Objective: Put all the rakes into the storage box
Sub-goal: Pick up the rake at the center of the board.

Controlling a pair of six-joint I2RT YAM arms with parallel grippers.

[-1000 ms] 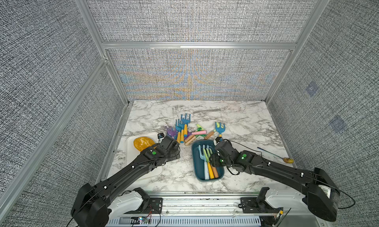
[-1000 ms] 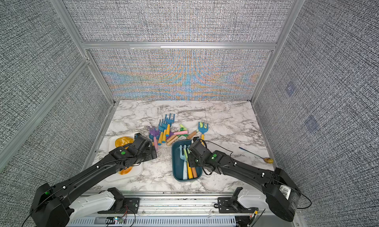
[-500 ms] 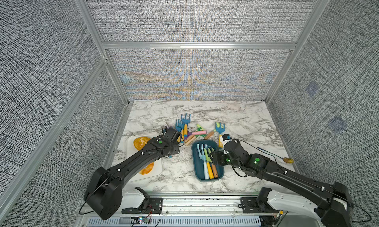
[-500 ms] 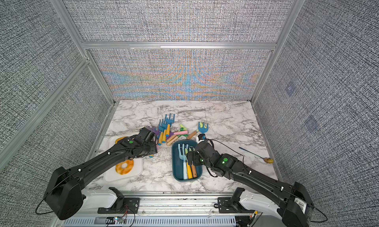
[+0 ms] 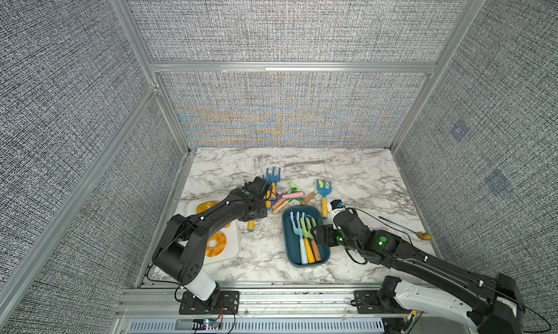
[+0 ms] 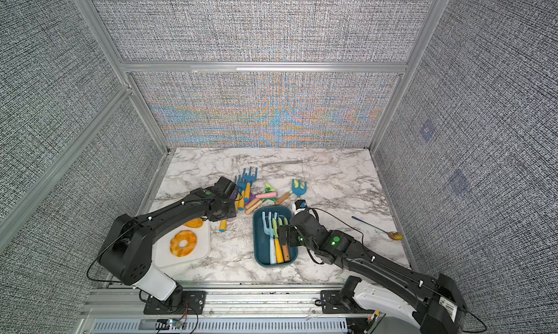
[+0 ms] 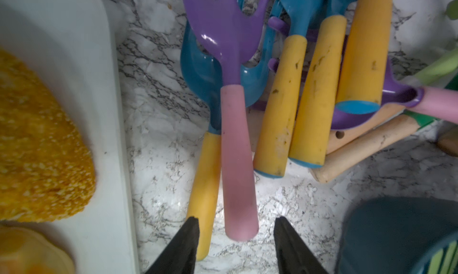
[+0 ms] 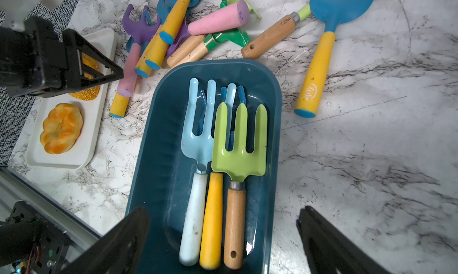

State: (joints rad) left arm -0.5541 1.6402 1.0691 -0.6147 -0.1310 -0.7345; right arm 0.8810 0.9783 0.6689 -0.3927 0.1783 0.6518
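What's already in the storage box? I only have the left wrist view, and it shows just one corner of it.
Observer: Three rakes lie side by side in the storage box: a light blue rake, a yellow-handled rake and a green rake.
Operator: And the other arm?
Observer: The right end effector is open over their handles, holding nothing.
Operator: Anything lying apart?
Observer: A blue-headed tool lies on the table just beyond the box's far right corner.
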